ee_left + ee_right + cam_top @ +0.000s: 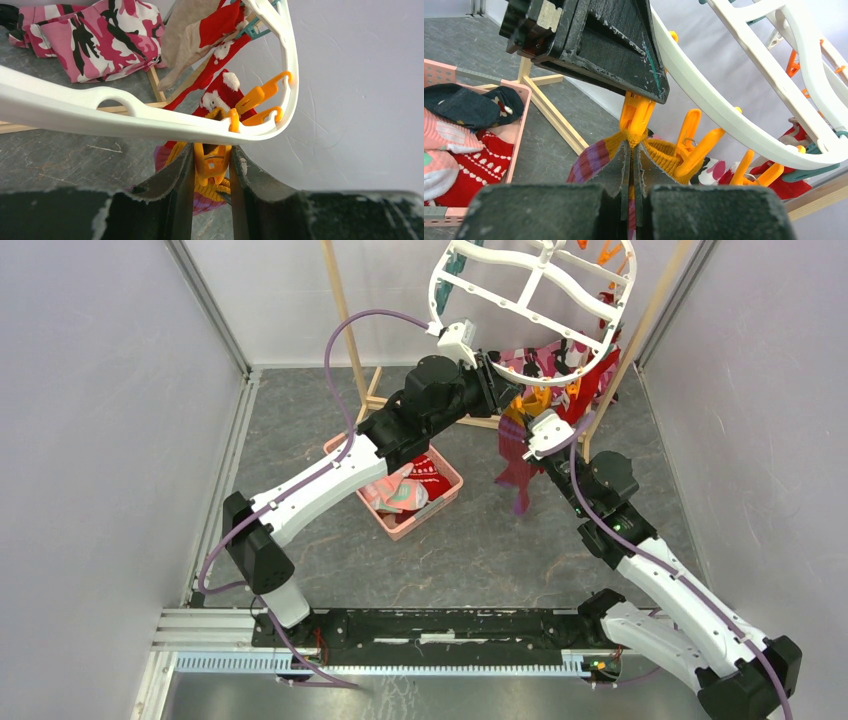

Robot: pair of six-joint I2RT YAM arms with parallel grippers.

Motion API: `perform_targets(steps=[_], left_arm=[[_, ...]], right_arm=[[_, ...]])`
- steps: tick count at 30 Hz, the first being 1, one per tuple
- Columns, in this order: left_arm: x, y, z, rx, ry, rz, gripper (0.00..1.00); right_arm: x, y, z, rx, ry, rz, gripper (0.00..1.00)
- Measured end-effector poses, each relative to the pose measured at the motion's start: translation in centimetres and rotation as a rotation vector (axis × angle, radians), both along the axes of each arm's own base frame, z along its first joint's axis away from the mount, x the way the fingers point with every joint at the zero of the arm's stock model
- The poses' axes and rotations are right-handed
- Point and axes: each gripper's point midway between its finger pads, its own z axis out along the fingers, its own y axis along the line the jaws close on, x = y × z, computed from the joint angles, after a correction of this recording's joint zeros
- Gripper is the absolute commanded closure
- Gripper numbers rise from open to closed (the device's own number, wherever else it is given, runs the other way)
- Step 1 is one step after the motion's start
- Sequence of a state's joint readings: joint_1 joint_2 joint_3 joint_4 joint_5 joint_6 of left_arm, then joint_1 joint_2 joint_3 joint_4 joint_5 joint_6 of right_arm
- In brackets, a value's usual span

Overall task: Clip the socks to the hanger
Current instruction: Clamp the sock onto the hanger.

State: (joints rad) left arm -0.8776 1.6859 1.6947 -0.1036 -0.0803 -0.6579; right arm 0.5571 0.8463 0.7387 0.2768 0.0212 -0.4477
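Overhead, the large white plastic oval hanger (436, 290) sits tilted in the upper right of the frame. The left arm reaches up to its lower rim, and the right arm rises from the lower right to just beneath the same spot.

In the left wrist view, the left end effector (212, 161) has its two black fingers (177, 175) squeezed against the sides of an orange plastic peg (212, 159). The peg dangles from the hanger's rim at the centre of the frame.

In the right wrist view, the right end effector (631, 172) is pressed together on the cuff of a striped purple and mustard knit sock (591, 161). It holds the cuff up so its top edge meets the tip of that peg, at centre frame. The fingers crowd the spot, so whether the peg's tips actually bite the fabric is hard to tell. From above, the rest of this sock hangs down below the hanger's lower rim, right of centre.

Further round the rim, red socks with white trim (220, 92) and a beige sock (182, 37) hang from pegs in the upper middle of the left wrist view. A pink, black and white camouflage cloth (100, 40) fills the upper left.

A pink plastic basket (435, 508) stands on the grey bench (480, 560) at the centre of the overhead frame. It holds more red and pink socks (432, 475). A light wooden pole rack (343, 310) stands behind it.
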Motion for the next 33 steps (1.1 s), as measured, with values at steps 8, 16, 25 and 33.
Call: perform_targets(steps=[8,16,25,33], left_arm=[[0.1,0.0,0.0,-0.007,0.007,0.007,0.76],[0.2,0.1,-0.4,-0.009,0.02,0.019,0.76],[0.2,0.0,-0.4,-0.014,0.025,0.019,0.77],[0.2,0.0,-0.5,-0.02,0.03,0.019,0.65]], right_arm=[[0.1,0.3,0.5,-0.006,-0.014,0.001,1.0],[0.0,1.0,0.6,-0.016,-0.024,0.016,1.0],[0.3,1.0,1.7,-0.001,-0.049,0.005,1.0],[0.4,1.1,1.8,0.001,-0.049,0.0,1.0]])
